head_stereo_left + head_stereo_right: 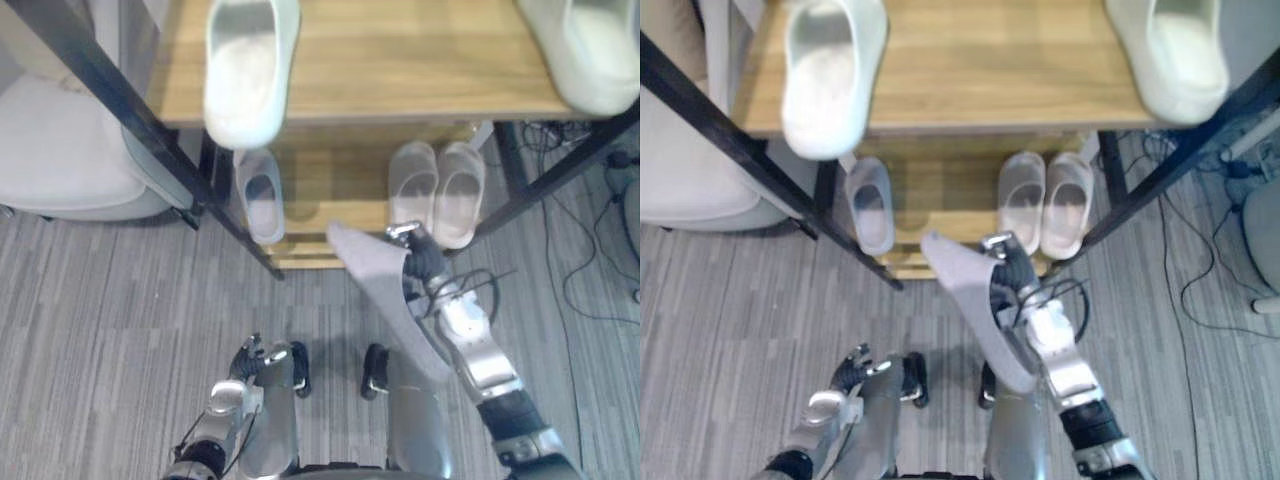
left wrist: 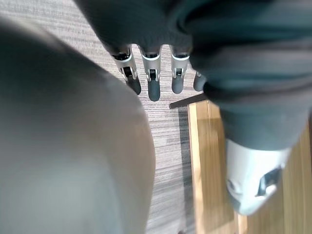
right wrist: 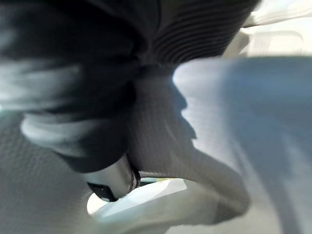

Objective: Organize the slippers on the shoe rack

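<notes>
My right hand [image 1: 422, 258] is shut on a grey slipper [image 1: 372, 285], holding it tilted just in front of the rack's lowest wooden shelf [image 1: 330, 175]; seen up close, the slipper [image 3: 234, 146] lies against the thumb [image 3: 113, 181]. On that shelf stand a single grey slipper [image 1: 261, 196] at the left and a pale pair [image 1: 413, 184] [image 1: 461, 192] at the right. The shelf above [image 1: 400, 60] carries a white slipper [image 1: 250, 65] overhanging its front edge and another white slipper [image 1: 590, 50] at the right. My left hand [image 1: 256, 360] hangs low with straight fingers [image 2: 153, 84], holding nothing.
Black slanted frame bars [image 1: 120, 95] [image 1: 560, 170] flank the rack. A pale cushioned seat [image 1: 60, 150] sits at the left, and cables [image 1: 600, 240] trail over the grey plank floor at the right.
</notes>
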You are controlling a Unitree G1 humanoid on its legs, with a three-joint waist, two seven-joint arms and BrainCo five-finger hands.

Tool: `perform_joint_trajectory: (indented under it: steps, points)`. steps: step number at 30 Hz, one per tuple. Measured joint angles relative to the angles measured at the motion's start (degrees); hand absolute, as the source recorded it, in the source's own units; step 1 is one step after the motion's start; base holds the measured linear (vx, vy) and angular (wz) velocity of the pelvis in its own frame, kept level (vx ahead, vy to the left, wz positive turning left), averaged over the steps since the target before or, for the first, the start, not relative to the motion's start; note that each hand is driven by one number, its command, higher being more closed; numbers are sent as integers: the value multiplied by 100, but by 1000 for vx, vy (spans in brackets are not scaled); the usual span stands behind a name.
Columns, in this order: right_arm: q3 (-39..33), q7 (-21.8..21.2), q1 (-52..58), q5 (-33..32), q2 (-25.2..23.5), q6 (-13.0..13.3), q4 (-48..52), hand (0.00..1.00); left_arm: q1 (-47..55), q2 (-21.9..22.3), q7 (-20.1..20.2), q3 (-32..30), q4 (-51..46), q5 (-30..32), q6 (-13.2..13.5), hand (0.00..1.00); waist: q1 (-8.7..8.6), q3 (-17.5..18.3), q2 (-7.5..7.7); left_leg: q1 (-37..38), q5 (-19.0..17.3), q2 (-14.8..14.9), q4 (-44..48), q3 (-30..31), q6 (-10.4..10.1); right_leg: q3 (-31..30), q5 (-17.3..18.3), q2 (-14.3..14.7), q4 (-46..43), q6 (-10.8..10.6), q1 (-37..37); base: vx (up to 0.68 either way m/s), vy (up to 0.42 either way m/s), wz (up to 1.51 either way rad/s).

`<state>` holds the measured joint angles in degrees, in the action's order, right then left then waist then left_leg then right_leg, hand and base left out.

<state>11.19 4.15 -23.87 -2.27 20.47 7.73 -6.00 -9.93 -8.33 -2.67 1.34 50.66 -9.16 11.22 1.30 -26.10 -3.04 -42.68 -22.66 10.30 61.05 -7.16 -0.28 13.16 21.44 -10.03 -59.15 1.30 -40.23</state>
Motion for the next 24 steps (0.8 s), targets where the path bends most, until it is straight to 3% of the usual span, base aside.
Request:
perform_joint_trajectory:
  steps: [5,13,19,24]
  points:
    - [-119,458,-966,246,180,-2,-24,100,-330,45,-118,-493,-567,-138,101,0,212,-314,0,-1095,-339,122,1126,92,97,-84,359,-125,-1127,25,-1104,-128,11,-6]
    - [-193,978,-1938,919,184,-140,-8,100,-407,56,-332,-964,-986,-166,100,0,457,-405,30,-1940,-352,112,1614,210,114,16,456,-350,-1664,87,-1858,-67,3,5]
    - [-213,1346,-3036,1595,45,-416,-472,100,-113,124,-498,-966,-513,-108,-200,0,576,-467,137,-2397,-323,21,1849,348,54,115,609,-513,-1978,123,-2220,-16,-23,13]
    - [-211,1581,-3740,1993,-88,-756,-1465,100,-72,240,-628,-831,-586,-112,-174,0,796,-466,137,-2716,-308,-56,2009,488,18,207,698,-614,-2175,167,-2427,-32,-27,12]
